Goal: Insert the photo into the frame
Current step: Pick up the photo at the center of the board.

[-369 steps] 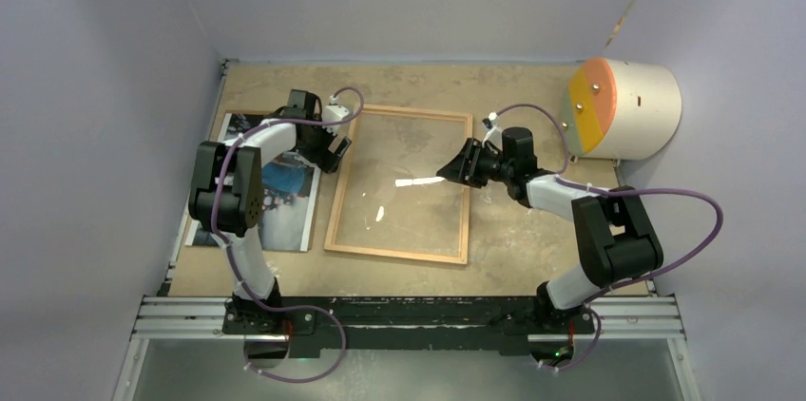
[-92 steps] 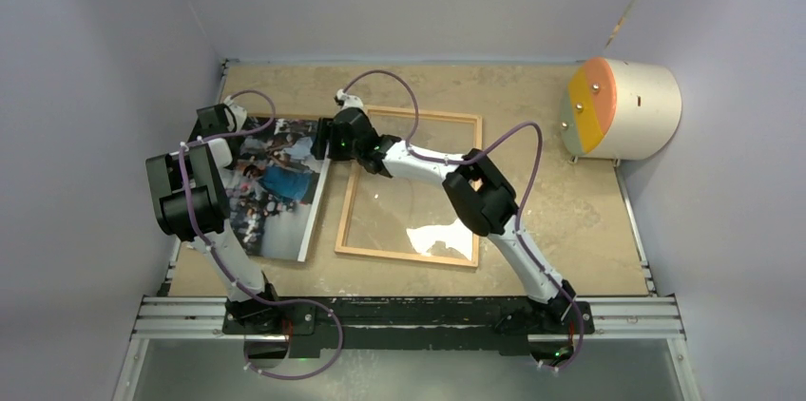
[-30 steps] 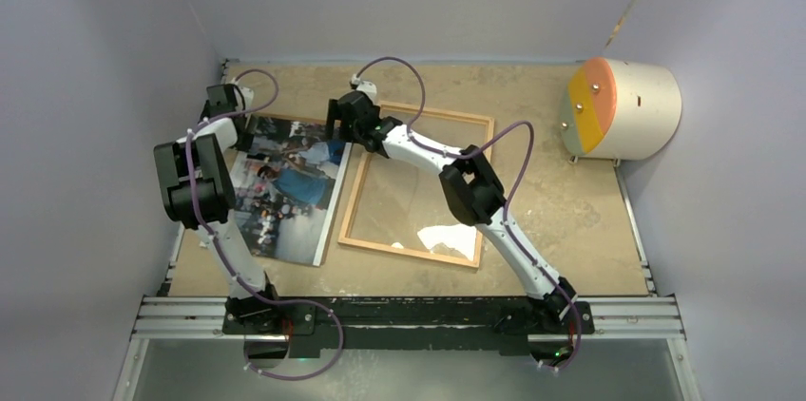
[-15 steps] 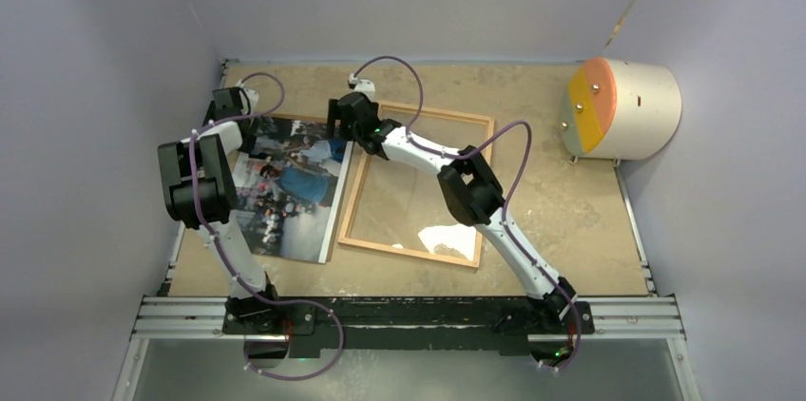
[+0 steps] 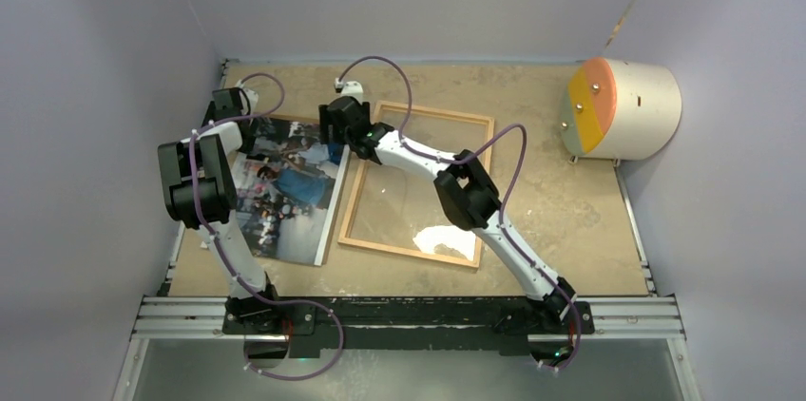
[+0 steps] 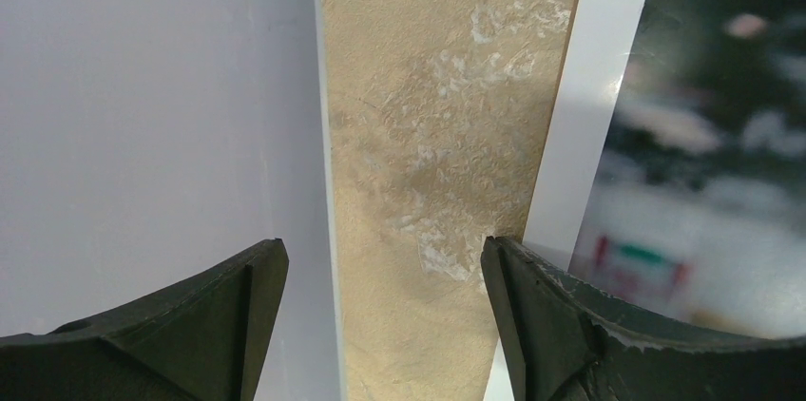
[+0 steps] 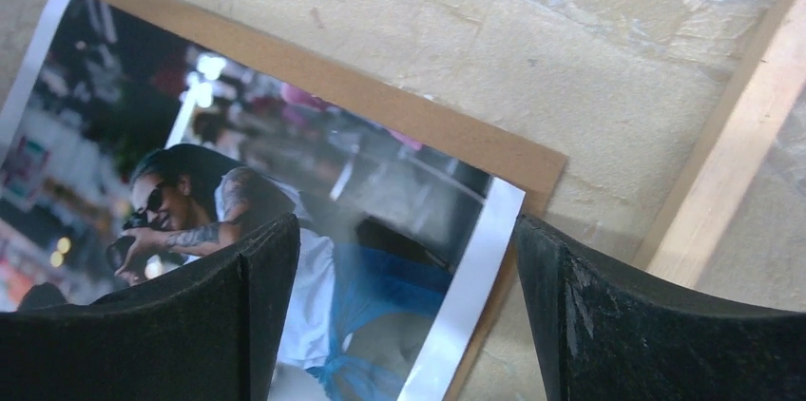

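The photo [image 5: 283, 194] lies flat at the left of the table, on a brown backing board [image 7: 380, 108] whose far edge sticks out. Just to its right lies the frame [image 5: 432, 115], thin light wood strips around a clear pane. My right gripper [image 5: 333, 140] reaches across the frame's far left corner. In the right wrist view it [image 7: 409, 263] stands open, straddling the photo's [image 7: 285, 192] far right corner, with a frame strip [image 7: 741, 163] beside it. My left gripper [image 5: 242, 130] is at the photo's far left corner. It [image 6: 385, 273] stands open over bare table, with the photo's white border [image 6: 594, 116] by its right finger.
A white drum with an orange, yellow and green face [image 5: 623, 108] stands at the back right. The grey side wall [image 6: 143, 87] runs close along my left gripper's left finger. The rail holding the arm bases [image 5: 409, 317] crosses the near edge.
In the last moment my right gripper has shifted slightly left and nearer over the photo's corner, and its jaws have narrowed a little. The left arm and the photo have hardly moved in that time.
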Controlling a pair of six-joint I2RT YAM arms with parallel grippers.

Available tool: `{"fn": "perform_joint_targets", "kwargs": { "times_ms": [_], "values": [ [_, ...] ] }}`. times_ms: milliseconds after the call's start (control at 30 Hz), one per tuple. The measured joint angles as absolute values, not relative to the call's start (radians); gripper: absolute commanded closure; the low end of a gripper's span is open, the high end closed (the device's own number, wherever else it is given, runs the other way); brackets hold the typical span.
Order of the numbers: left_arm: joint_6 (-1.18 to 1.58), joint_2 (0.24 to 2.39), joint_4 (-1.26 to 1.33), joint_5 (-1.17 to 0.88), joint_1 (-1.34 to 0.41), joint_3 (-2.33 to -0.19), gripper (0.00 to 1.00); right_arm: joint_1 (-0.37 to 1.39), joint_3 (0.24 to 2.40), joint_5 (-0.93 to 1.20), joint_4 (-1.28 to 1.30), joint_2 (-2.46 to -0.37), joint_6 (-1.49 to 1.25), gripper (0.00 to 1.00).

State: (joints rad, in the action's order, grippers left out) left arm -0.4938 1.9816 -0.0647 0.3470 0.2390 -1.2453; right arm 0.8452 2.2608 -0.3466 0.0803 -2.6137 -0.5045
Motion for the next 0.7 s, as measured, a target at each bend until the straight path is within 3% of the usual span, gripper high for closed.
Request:
{"fn": "perform_joint_targets", "kwargs": {
  "times_ms": [333, 700],
  "values": [
    [-0.496, 1.982, -0.060, 0.345, 0.237, -1.241, 0.20, 0.875, 2.261, -0.283, 0.067, -2.614, -0.464, 0.19],
    [-0.517, 1.979, -0.046, 0.347, 0.234, -1.230, 0.20, 0.852, 2.111, -0.186, -0.080, -2.569, -0.520, 0.23]
  ]
}}
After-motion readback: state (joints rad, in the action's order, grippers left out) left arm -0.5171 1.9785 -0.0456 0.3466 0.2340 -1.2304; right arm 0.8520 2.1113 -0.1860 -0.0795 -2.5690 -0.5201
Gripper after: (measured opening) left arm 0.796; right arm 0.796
